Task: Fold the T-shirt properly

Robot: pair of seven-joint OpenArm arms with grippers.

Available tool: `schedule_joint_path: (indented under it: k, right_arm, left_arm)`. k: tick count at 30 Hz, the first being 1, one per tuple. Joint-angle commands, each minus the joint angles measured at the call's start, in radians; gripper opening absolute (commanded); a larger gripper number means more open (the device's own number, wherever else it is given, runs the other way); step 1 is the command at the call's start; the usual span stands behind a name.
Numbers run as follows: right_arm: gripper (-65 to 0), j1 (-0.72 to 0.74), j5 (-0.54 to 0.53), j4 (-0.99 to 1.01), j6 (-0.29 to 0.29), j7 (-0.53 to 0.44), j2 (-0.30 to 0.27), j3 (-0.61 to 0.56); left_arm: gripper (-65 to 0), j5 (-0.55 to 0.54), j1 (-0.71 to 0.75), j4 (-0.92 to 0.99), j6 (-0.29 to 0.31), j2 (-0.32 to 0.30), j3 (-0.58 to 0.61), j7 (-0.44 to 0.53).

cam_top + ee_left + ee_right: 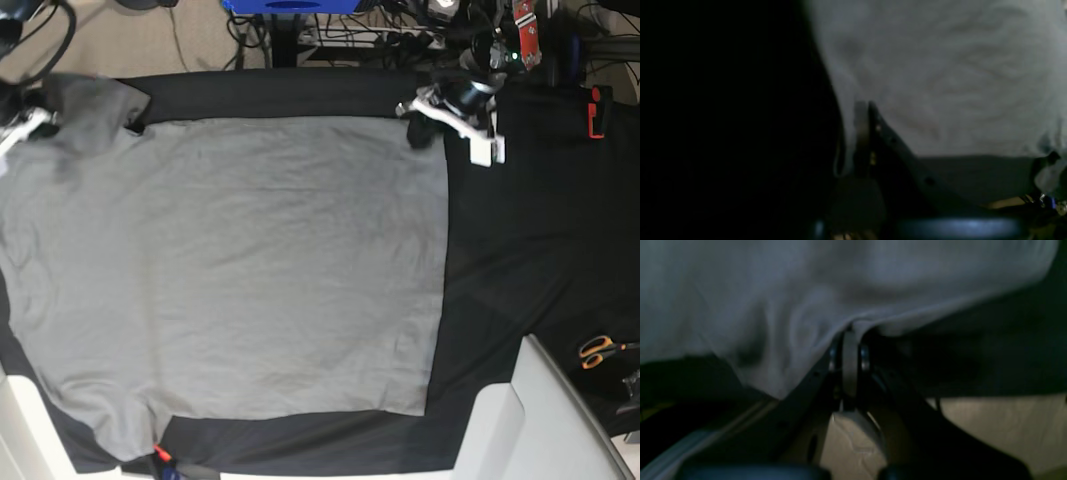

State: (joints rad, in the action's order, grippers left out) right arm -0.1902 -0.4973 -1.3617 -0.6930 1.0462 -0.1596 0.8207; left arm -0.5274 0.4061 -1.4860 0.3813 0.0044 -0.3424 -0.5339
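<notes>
The grey T-shirt (250, 270) lies spread out on the black tablecloth (500, 250) and fills most of the base view. My left gripper (420, 127) is at the shirt's far right corner. In the left wrist view the left gripper (863, 115) is shut on the T-shirt (940, 66) at its edge. My right gripper (30, 122) is at the far left corner, where the cloth is lifted and bunched. In the right wrist view the right gripper (851, 336) is shut on a pinched fold of the T-shirt (740, 290).
Orange-handled scissors (598, 350) lie on the cloth at the right edge. A white slab (545, 420) juts in at the near right corner. A red object (595, 110) sits at the far right, and cables and a blue frame (290, 5) run behind the table.
</notes>
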Motion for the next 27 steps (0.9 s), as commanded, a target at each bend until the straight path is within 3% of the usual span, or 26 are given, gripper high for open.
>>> schedule_joint_path:
  k: [1,5,10,17,22,27]
  right_arm:
    - [-64.4,0.010,-0.014,-0.018,-0.005,-0.011,-0.024,0.006]
    - [-64.4,0.057,-0.014,0.015,-0.005,-0.013,-0.061,0.004]
    - [-64.4,0.134,-0.014,0.118,-0.005,-0.011,-0.123,0.004]
    - [-64.4,0.223,-0.013,0.219,-0.005,-0.017,-0.179,-0.034]
    - [-64.4,0.277,-0.014,0.236,-0.005,-0.019,-0.189,-0.073]
    - [-64.4,0.315,-0.013,0.236,-0.005,-0.054,-0.191,-0.076]
  left_arm:
    - [-65.0,-0.015,-0.011,-0.021,-0.018,-0.005,-0.002,0.016]
    - [-65.0,-0.015,-0.049,-0.018,-0.051,-0.005,-0.001,0.010]
    - [-65.0,-0.015,-0.134,-0.003,-0.051,-0.005,-0.002,-0.110]
    - [-65.0,-0.013,-0.206,-0.003,-0.054,-0.004,0.012,-0.122]
    - [-65.0,-0.009,-0.244,-0.003,-0.055,0.003,0.039,-0.159]
    - [-65.0,-0.010,-0.278,0.008,-0.104,0.003,0.039,-0.159]
